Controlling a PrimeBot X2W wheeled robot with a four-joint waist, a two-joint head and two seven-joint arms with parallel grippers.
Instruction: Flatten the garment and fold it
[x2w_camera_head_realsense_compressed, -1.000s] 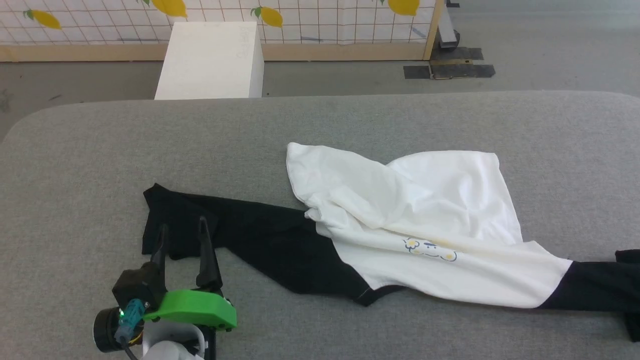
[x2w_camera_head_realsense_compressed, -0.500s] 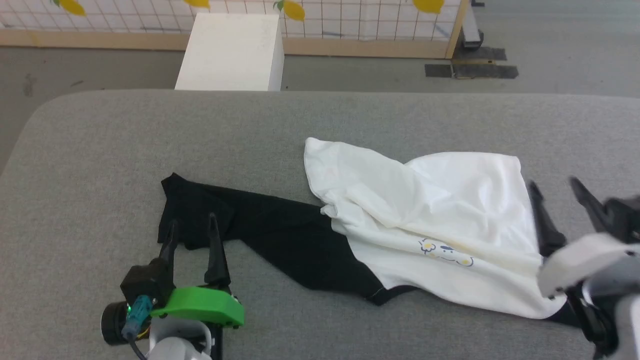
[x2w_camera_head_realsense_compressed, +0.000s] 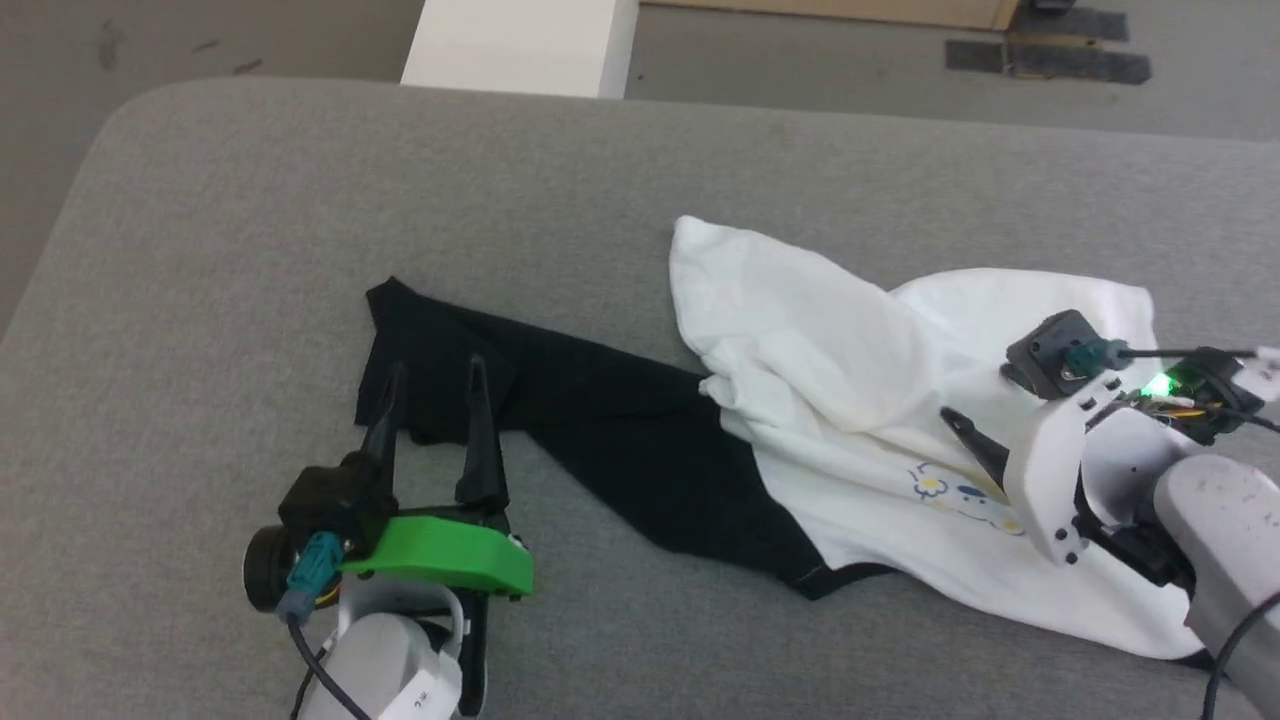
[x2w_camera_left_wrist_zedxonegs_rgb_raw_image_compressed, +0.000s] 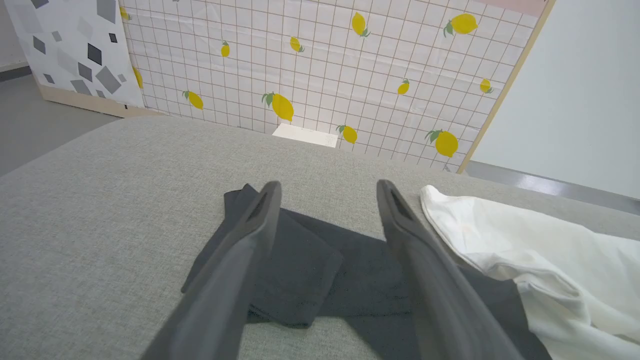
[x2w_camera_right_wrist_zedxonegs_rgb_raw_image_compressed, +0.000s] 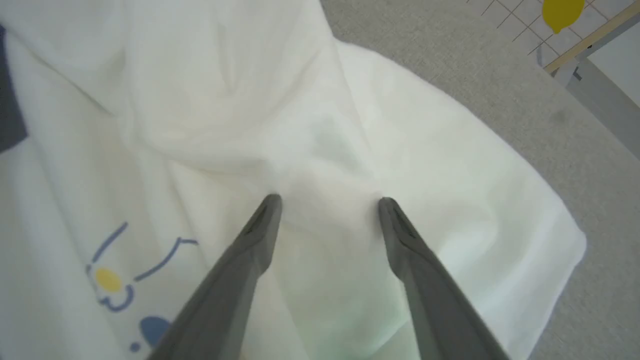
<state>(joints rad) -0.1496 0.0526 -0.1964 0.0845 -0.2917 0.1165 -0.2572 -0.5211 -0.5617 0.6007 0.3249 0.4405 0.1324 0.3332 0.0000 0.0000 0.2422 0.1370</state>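
Observation:
The garment lies crumpled on the grey table (x2w_camera_head_realsense_compressed: 250, 200). Its white body (x2w_camera_head_realsense_compressed: 830, 340) is bunched at the right, and one black sleeve (x2w_camera_head_realsense_compressed: 600, 420) stretches out to the left. A small cartoon print with yellow (x2w_camera_head_realsense_compressed: 950, 490) shows near the front hem. My left gripper (x2w_camera_head_realsense_compressed: 435, 365) is open, its fingers pointing over the folded sleeve end (x2w_camera_left_wrist_zedxonegs_rgb_raw_image_compressed: 300, 260). My right gripper (x2w_camera_right_wrist_zedxonegs_rgb_raw_image_compressed: 327, 200) is open just above the white fabric (x2w_camera_right_wrist_zedxonegs_rgb_raw_image_compressed: 350, 125), right of the print (x2w_camera_right_wrist_zedxonegs_rgb_raw_image_compressed: 115, 280). One of its fingers (x2w_camera_head_realsense_compressed: 975, 440) shows past the white wrist mount.
A white box (x2w_camera_head_realsense_compressed: 520, 45) stands on the floor beyond the table's far edge, with dark floor mats (x2w_camera_head_realsense_compressed: 1050, 60) to its right. A lemon-patterned panel (x2w_camera_left_wrist_zedxonegs_rgb_raw_image_compressed: 325, 60) closes off the back. Bare grey table surface lies left of and behind the garment.
The head camera has tilted down and shifted. My right arm has come in from the right and now hangs over the white body. The left gripper stays at the sleeve end.

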